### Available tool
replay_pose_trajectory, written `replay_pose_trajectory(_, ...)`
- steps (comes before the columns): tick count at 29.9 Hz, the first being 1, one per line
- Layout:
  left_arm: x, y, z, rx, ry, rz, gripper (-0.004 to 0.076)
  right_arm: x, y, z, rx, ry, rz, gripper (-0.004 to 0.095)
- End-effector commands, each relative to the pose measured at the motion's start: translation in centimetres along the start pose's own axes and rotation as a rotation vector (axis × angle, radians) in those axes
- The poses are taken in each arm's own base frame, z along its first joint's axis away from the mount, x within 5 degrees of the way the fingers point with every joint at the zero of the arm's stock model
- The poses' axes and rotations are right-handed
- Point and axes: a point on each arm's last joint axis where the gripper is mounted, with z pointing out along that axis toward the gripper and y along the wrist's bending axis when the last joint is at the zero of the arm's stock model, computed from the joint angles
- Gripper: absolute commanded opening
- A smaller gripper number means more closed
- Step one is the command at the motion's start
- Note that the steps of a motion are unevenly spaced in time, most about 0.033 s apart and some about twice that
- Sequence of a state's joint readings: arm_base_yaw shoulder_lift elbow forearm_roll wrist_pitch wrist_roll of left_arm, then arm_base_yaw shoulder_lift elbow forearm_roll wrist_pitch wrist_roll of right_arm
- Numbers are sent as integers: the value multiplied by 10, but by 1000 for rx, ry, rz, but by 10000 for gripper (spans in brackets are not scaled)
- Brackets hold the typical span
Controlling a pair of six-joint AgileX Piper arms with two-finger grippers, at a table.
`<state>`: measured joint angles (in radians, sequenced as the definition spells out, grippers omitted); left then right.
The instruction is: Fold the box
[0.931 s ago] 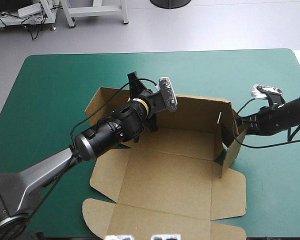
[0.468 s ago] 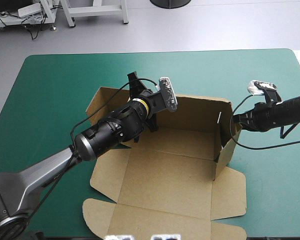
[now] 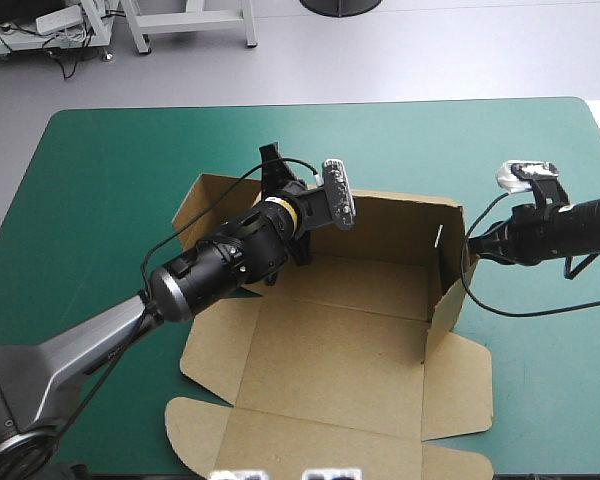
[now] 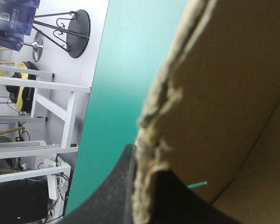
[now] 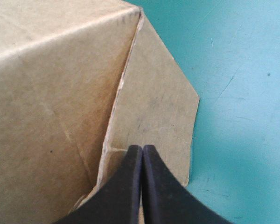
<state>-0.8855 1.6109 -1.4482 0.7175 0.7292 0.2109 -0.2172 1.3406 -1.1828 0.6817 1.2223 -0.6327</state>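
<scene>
The box (image 3: 330, 340) is found at the centre of the teal-green cover (image 3: 120, 170), back, left and right walls (image 3: 447, 275) raised, other panels flat toward 6 o'clock. The back wall's frayed top edge is pinched by the left gripper (image 4: 147, 161) at 11 o'clock. The right gripper (image 5: 142, 151), fingers (image 5: 128, 186) pressed together, is placed at 3 o'clock by the corner flap (image 5: 163, 107); contact cannot be confirmed. Bare cover is noted at 12 and 9 o'clock.
</scene>
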Motion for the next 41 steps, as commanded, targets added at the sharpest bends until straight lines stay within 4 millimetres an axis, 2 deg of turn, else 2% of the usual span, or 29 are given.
replay_pose_trajectory(1,-3,16,-21,-46,-48,-34,-10,3,6,-2,-13,-59,-16,-17)
replay_pose_trajectory(8,-1,14,-19,-41,-24,54,-10,22,-4,17,14,-57,6,-17)
replay_pose_trajectory(19,5,8,-12,-10,56,258,-10,21,-4,17,8,-71,-25,-17)
replay_pose_trajectory(29,5,7,-9,-10,63,316,-10,22,-4,17,10,-68,-28,-17)
replay_pose_trajectory(37,5,3,-1,5,91,331,-10,24,-8,17,51,-41,-95,-16)
replay_pose_trajectory(41,5,2,-1,5,91,331,-10,26,-12,17,101,-16,-104,31)
